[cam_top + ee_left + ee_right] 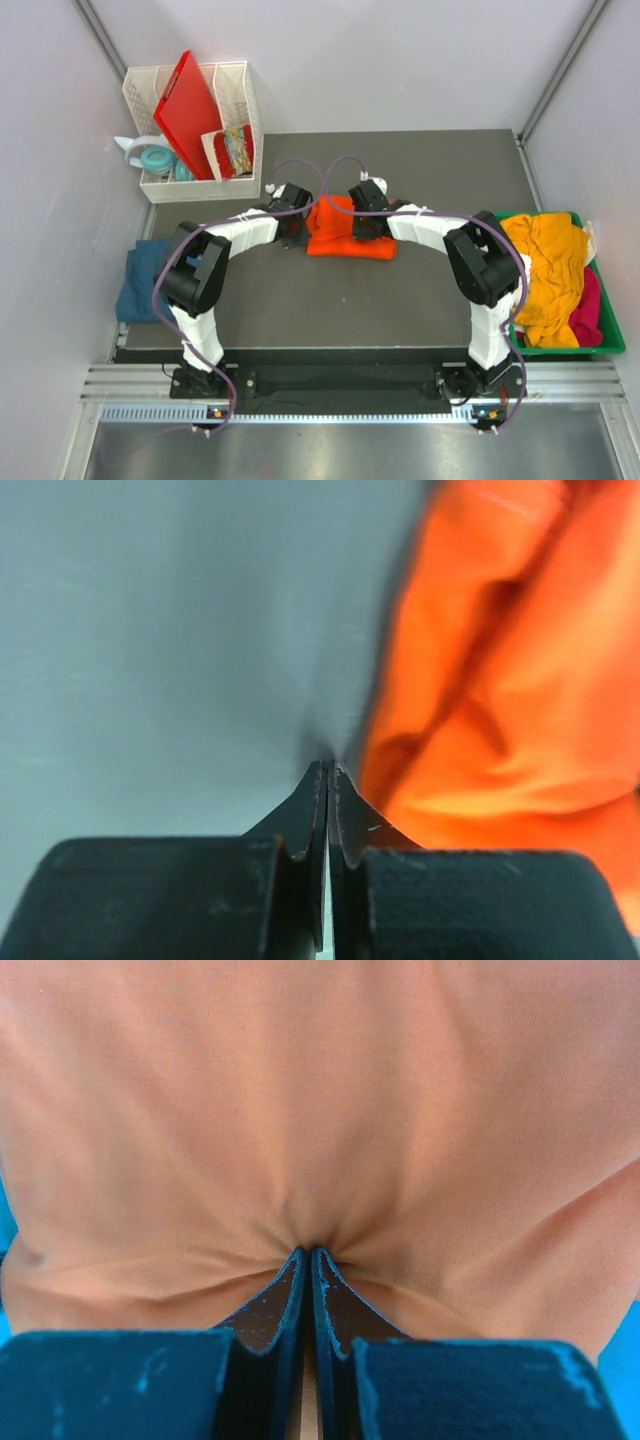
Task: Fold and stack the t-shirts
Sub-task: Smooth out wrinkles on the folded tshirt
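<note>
Bright, even light falls from overhead. The arms throw only soft, faint shadows on the dark table, and the steel strip in front carries a dull sheen. From above everything looks sharp. Close by the left wrist the orange shirt glows, smeared and out of focus, beside a blank grey blur. At the right wrist the colour is off: cloth washed to peach, right fingers tinted blue, weave crisp.

Matt orange cloth t-shirt (fine knit), glossy red plastic board, matt table
</note>
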Motion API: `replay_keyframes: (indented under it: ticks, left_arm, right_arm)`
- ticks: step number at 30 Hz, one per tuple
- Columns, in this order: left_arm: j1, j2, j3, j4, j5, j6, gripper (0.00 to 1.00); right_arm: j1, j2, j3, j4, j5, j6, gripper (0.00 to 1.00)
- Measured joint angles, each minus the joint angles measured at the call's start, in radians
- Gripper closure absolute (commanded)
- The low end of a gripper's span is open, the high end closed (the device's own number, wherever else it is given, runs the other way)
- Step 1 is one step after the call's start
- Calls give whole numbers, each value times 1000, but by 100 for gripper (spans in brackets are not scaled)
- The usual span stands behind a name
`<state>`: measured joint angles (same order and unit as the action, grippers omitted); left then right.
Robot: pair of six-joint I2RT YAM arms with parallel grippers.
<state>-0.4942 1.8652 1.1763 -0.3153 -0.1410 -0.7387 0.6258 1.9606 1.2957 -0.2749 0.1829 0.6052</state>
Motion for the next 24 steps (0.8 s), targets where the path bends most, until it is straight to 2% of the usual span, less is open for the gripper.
replay_keyframes:
  ticks: [6, 8, 11, 12, 18, 24]
  left_arm:
    - [32, -5, 2, -44, -77, -5, 100]
    - [38, -26, -24, -28, -77, 10, 85]
    - [43, -106, -85, -7, -69, 42, 49]
    - [43, -137, -95, -2, -64, 52, 45]
    - [42, -180, -34, 29, -34, 106, 33]
    - [25, -161, -31, 45, -4, 119, 28]
  right_arm:
    - [0, 0, 0, 0, 0, 0, 98]
    - [0, -1, 0, -1, 0, 0, 98]
    - [0, -1, 0, -1, 0, -1, 97]
    - [0, -1, 0, -1, 0, -1, 97]
    - [0, -1, 0, -2, 0, -2, 97]
    - [0, -1, 1, -2, 0, -2, 97]
